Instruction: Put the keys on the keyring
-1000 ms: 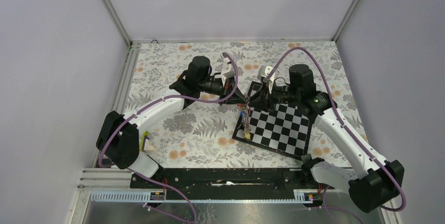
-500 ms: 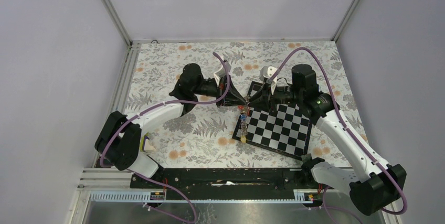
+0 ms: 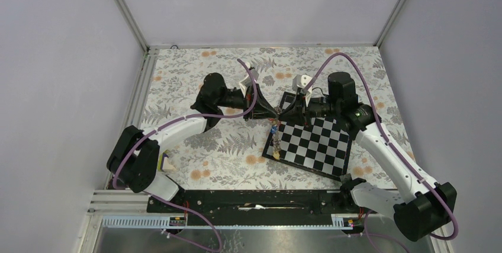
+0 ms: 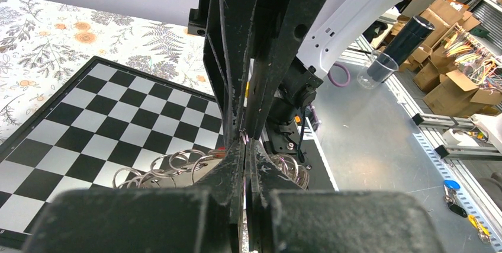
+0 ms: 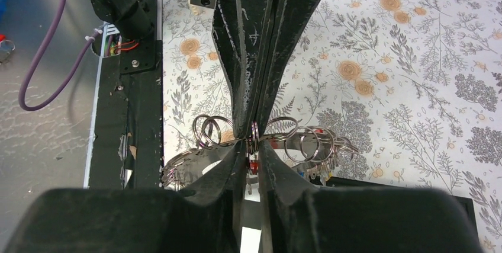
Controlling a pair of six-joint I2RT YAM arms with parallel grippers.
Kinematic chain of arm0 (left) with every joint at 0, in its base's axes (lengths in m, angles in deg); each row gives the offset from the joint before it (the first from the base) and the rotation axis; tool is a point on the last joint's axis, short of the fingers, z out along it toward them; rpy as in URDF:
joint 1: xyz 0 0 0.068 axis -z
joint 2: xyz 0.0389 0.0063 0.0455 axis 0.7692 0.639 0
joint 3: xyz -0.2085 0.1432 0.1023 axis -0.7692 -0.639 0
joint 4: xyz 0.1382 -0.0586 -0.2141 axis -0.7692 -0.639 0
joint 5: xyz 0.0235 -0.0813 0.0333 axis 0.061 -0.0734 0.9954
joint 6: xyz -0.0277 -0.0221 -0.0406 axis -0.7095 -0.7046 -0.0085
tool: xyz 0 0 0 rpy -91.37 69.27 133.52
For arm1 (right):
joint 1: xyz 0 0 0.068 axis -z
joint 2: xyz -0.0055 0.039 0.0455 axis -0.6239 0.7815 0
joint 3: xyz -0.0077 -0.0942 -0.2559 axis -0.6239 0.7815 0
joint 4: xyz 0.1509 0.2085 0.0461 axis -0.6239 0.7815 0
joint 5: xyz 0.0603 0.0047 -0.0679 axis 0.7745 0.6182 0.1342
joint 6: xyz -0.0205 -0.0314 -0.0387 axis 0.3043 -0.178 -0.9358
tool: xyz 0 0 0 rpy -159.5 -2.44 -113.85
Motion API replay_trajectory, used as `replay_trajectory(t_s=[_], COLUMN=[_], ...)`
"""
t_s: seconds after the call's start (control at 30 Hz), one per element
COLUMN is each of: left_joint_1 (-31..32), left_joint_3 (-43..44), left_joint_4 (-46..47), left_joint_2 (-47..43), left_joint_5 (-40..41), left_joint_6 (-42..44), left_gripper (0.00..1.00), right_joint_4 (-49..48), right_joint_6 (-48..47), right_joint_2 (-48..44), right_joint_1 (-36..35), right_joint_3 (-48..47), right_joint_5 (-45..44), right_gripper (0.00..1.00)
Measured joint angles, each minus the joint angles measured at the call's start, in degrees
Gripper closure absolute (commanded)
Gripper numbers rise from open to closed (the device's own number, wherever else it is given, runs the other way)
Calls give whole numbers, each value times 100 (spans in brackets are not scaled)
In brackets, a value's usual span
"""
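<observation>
My left gripper and right gripper meet tip to tip above the far left corner of the chessboard. Both are shut on the keyring at the same spot. In the right wrist view the keyring shows as a curved metal band behind my right gripper. It carries several small silver split rings. A red key head hangs just below the tips. The keys dangle under the grippers, with a yellow tag lowest. In the left wrist view my left gripper is shut, with split rings on either side.
The chessboard lies on a floral cloth. A black rail runs along the near edge by the arm bases. Grey walls close in the left, right and far sides.
My left wrist has turned slightly, and its gripper's tips still meet the right gripper's. The hanging keys have barely moved.
</observation>
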Motion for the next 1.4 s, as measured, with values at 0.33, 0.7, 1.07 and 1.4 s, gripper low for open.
replay_trajectory(t_s=[0.33,0.7,1.07,1.4], left_joint_1=[-9,-15,229,273], left_joint_3=[-11,986,1058,1121], left_joint_4=[-107,-2726,-3622,-3748], left_joint_2=[-9,-107,-109,-22], left_joint_5=[28,645,850,874], left_joint_6=[149,2020,2699,2811], left_gripper=[70,62,64,74], right_joint_4=[-9,605,796,793], right_joint_6=[101,-168,-212,-212], right_joint_2=[20,249,459,459], right_joint_1=[4,0,-13,-20], right_joint_3=[20,-138,-229,-229], right_joint_5=[-61,-579,-667,-667], right_gripper=[100,100,100,100])
